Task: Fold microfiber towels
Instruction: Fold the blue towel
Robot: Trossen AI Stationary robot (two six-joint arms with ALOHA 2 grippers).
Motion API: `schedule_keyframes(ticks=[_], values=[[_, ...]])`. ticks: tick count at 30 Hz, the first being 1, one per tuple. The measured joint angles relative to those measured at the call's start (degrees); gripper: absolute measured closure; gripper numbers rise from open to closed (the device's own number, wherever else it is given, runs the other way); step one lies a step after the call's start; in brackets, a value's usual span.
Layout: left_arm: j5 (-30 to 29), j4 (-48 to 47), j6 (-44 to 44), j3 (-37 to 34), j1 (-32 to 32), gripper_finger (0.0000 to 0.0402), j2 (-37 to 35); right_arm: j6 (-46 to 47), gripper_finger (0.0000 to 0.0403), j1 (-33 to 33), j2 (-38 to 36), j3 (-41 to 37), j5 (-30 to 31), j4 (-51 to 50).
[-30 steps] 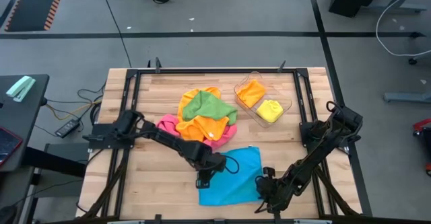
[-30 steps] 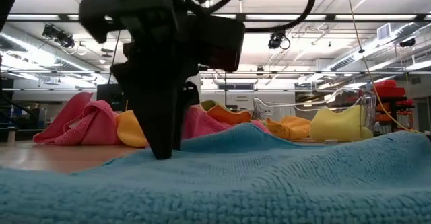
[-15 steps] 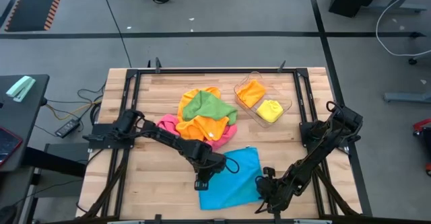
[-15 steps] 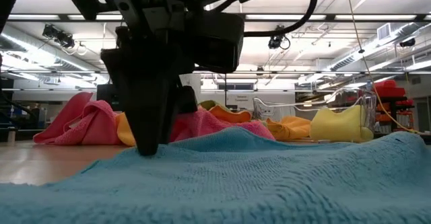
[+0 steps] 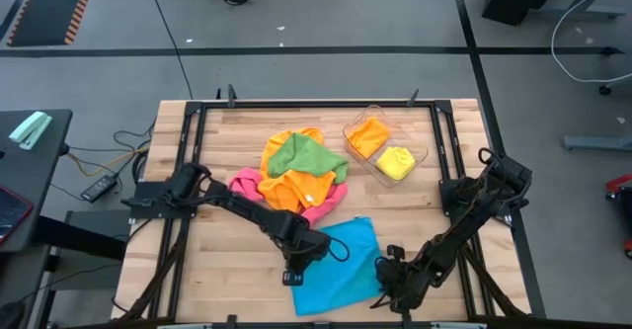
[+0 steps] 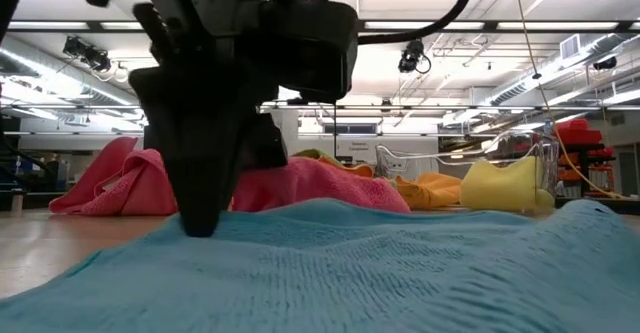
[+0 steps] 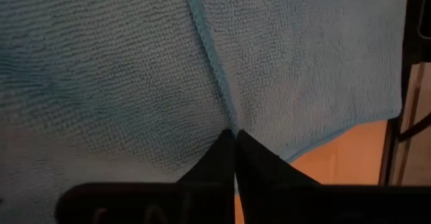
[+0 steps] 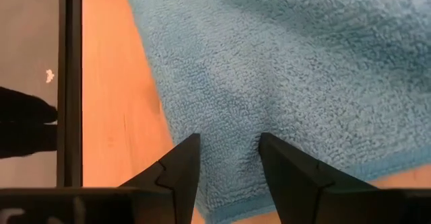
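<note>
A butcher-block wooden table framed by black metal rails stands on a grey concrete floor. A clear plastic tray sits toward the table's far right. Off the table's left side, a dark side table carries a pale green object, and a small black device lies among cables on the floor. A black-and-orange striped mat lies at the far left. Beyond the table, ceiling strip lights run across a large workshop hall.
</note>
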Motion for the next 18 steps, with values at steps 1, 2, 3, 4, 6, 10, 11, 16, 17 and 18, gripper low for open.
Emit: schedule_keyframes(ticks=[1, 2, 3, 4, 6, 10, 11, 16, 17, 18], values=[[0.0, 0.0, -0.3, 0.0, -0.2, 0.0393, 0.0, 0.2, 0.0237, 0.0, 0.0, 0.0, -0.1, 0.0], [0.0, 0.0, -0.4, 0.0, -0.3, 0.0389, 0.0, 0.2, 0.0237, -0.2, 0.0, 0.0, 0.0, 0.0], [0.0, 0.0, -0.5, 0.0, -0.3, 0.0384, 0.0, 0.1, 0.0237, -0.4, 0.0, 0.0, -0.1, 0.0], [0.0, 0.0, -0.6, 0.0, -0.3, 0.0380, 0.0, 0.1, 0.0237, -0.4, 0.0, 0.0, -0.2, -0.1], [-0.2, 0.0, -1.6, 0.0, -0.2, 0.0379, 0.0, 0.1, 0.0237, -0.6, 0.0, 0.0, -0.5, -0.1], [0.0, -0.1, -3.3, 0.0, -0.1, 0.0394, -0.3, 0.1, 0.0237, -0.7, 0.0, 0.0, -1.2, -0.3], [0.4, -0.3, -3.7, 0.0, -0.1, 0.0394, -0.3, 0.1, 0.0237, -0.7, 0.0, 0.0, -1.3, -0.4], [3.6, -2.3, -6.3, 0.0, -0.2, 0.0371, -0.5, 0.1, 0.0237, -0.7, 0.0, 0.0, -1.5, -0.5], [3.7, -3.0, -6.8, 0.0, -0.4, 0.0369, -0.5, 0.1, 0.0237, -0.7, 0.0, 0.0, -1.5, -0.5], [3.7, -3.7, -7.6, 0.0, -0.6, 0.0368, -0.5, 0.1, 0.0237, -0.7, 0.0, 0.0, -1.6, -0.5]])
